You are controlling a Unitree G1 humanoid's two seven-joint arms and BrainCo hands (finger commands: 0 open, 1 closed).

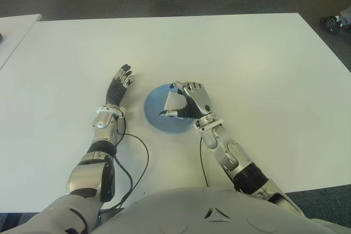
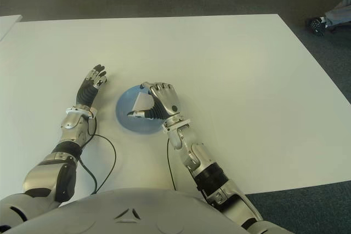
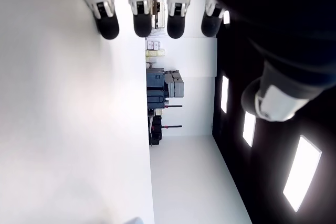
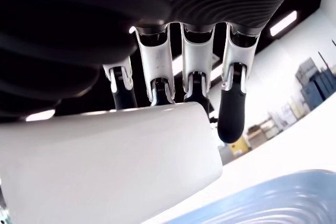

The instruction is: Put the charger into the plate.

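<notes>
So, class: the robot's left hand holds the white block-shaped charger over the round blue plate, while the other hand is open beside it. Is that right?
Not quite. The right hand holds the white block-shaped charger over the round blue plate; the left hand is the open one beside it. The left eye view shows this, and the right wrist view confirms the grasp.

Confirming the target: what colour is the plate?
Blue plate, clearest in the left eye view.

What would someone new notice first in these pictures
The right hand holds a white charger over the blue plate near the front middle of the white table. The left hand shows just left of the plate, fingers open and holding nothing.
</notes>
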